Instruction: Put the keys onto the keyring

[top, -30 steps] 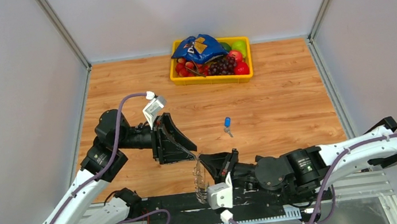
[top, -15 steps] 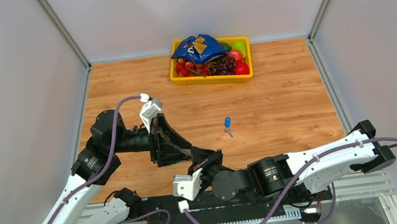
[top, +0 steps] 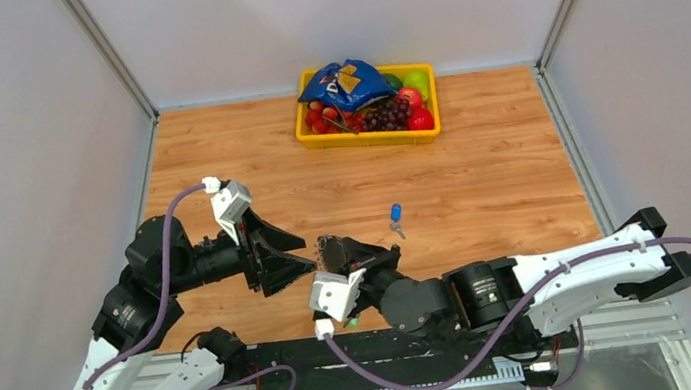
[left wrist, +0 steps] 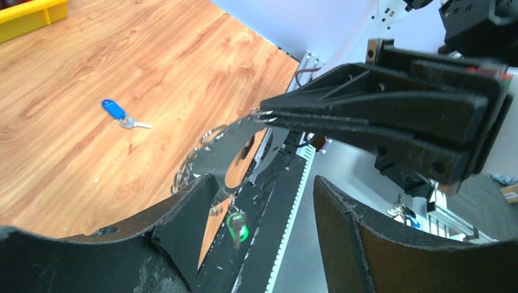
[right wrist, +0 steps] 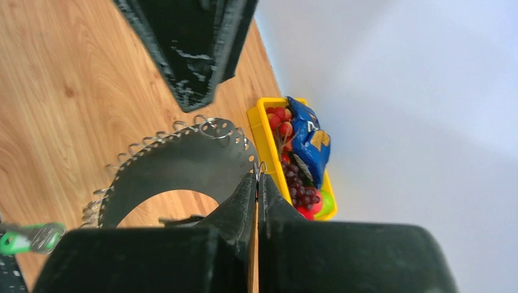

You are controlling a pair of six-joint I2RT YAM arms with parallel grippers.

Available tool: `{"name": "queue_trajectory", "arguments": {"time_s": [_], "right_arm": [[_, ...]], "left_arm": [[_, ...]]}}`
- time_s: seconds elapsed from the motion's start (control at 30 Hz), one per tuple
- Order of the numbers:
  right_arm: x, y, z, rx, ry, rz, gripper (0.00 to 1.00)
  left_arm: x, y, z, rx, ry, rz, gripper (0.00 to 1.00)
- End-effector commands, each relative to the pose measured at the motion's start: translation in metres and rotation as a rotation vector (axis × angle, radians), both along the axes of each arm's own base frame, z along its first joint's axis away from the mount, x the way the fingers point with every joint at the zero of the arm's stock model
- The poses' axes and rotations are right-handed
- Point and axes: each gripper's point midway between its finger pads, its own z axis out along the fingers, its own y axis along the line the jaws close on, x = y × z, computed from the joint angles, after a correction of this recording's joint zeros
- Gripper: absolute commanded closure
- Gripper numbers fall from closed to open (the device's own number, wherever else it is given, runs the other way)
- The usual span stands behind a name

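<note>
My right gripper (top: pixel 327 246) is shut on the rim of the keyring (right wrist: pixel 177 160), a grey metal hoop fringed with small silver rings. The hoop is held up off the table. A green-headed key (left wrist: pixel 237 226) hangs from its lower edge and also shows in the right wrist view (right wrist: pixel 25 238). My left gripper (top: pixel 306 261) is open and empty, its fingertips (left wrist: pixel 194 194) just short of the hoop (left wrist: pixel 223 146). A blue-headed key (top: pixel 395 215) lies loose on the wooden table, also seen in the left wrist view (left wrist: pixel 116 109).
A yellow tray (top: pixel 314 140) of fruit with a blue bag stands at the back centre, also in the right wrist view (right wrist: pixel 259 131). A black rail (top: pixel 272 358) runs along the near table edge by the arm bases. Grey walls close in both sides.
My right gripper has carried the keyring away from the near edge. My left arm has drawn back to the left, its gripper still open.
</note>
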Motion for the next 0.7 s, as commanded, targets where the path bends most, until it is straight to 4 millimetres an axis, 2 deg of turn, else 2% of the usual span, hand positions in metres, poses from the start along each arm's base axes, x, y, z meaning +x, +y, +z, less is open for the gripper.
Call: {"name": "queue_trajectory", "arguments": {"time_s": [0.0, 0.03, 0.2, 0.33, 0.67], "right_arm": [[0.001, -0.017, 0.043, 0.248, 0.126, 0.041, 1.00], [0.000, -0.019, 0.045, 0.274, 0.152, 0.062, 1.00], [-0.011, -0.025, 0.053, 0.364, 0.246, 0.170, 1.00], [-0.016, -0.031, 0.058, 0.405, 0.280, 0.211, 1.00], [-0.041, -0.028, 0.076, 0.450, 0.365, 0.358, 1.00]], "left_arm": [[-0.002, -0.004, 0.012, -0.052, -0.035, -0.023, 0.30], [-0.003, -0.007, 0.018, -0.084, -0.037, -0.036, 0.29], [-0.007, -0.016, 0.014, -0.124, -0.016, -0.097, 0.29], [-0.012, -0.018, 0.018, -0.142, -0.031, -0.136, 0.28], [-0.013, -0.022, 0.032, -0.197, -0.124, -0.180, 0.26]]}}
